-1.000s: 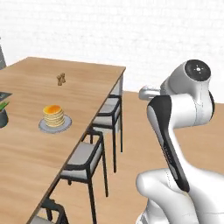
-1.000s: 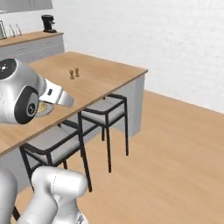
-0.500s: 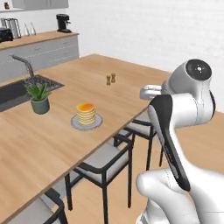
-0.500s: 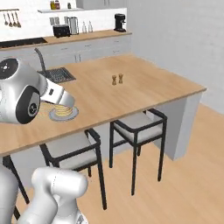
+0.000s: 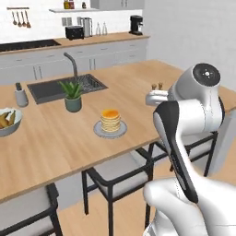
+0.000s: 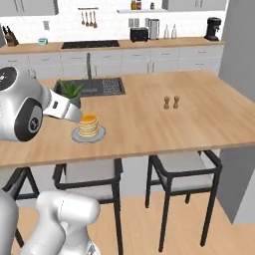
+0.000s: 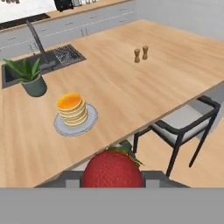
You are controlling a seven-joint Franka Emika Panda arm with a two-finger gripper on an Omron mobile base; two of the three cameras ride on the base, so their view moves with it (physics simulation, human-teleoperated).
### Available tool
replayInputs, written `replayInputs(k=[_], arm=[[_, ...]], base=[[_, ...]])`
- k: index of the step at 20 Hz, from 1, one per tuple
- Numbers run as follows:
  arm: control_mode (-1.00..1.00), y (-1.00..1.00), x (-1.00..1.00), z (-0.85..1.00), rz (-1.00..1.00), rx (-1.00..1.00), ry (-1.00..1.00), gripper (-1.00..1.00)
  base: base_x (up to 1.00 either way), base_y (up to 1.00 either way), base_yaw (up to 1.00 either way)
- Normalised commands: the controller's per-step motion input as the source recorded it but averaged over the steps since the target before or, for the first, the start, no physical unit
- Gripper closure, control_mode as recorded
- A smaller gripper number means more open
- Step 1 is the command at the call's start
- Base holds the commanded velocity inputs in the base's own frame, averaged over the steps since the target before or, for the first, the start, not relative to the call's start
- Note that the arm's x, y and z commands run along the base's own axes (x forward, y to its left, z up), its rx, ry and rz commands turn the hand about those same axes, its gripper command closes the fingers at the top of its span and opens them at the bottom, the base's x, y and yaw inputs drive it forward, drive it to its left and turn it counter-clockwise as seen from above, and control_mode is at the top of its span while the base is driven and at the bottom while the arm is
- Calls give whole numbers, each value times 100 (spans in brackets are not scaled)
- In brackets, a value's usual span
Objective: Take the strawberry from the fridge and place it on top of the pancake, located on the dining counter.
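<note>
In the left base view, the dining counter (image 5: pixel 138 87) is seen stretching across the frame in light wood, with the dark inset sink (image 5: pixel 67 87) and its tap toward the far side. The pancake (image 5: pixel 110 120) is found as a short golden stack on a round grey plate (image 5: pixel 98 131), near the counter's near edge. A potted plant (image 5: pixel 73 96) is set just beyond it, beside the sink, and a grey bowl of fruit (image 5: pixel 7 121) is cut off at the left edge. Two small shakers (image 5: pixel 156 86) are partly hidden behind the white arm. Dark-framed stools (image 5: pixel 115 173) are tucked under the near edge.

In the right base view, the pancake (image 6: pixel 89 126) is shown on its plate (image 6: pixel 79 135) near the counter's near edge, with the arm's wrist reaching in from the left just beside it. The shakers (image 6: pixel 171 102) are placed well apart to the right, and the plant (image 6: pixel 72 91) is seen beside the sink (image 6: pixel 99 86).

In the hand view, the strawberry (image 7: pixel 113 168) is held at the bottom centre, pinched in the gripper (image 7: pixel 113 178), whose dark tips are pressed against its sides. It is kept off the counter's near edge, apart from the pancake (image 7: pixel 71 109), which lies up and to the left on the plate (image 7: pixel 61 127)
</note>
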Motion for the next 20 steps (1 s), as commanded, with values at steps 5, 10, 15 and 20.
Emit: replayInputs(k=[5, 10, 15, 20], arm=[[100, 0, 0, 0, 0, 0, 0, 100], [100, 0, 0, 0, 0, 0, 0, 100], [100, 0, 0, 0, 0, 0, 0, 100], [100, 0, 0, 0, 0, 0, 0, 100]], base=[[56, -71, 43], [54, -2, 43], [51, -23, 36], [72, -7, 22]])
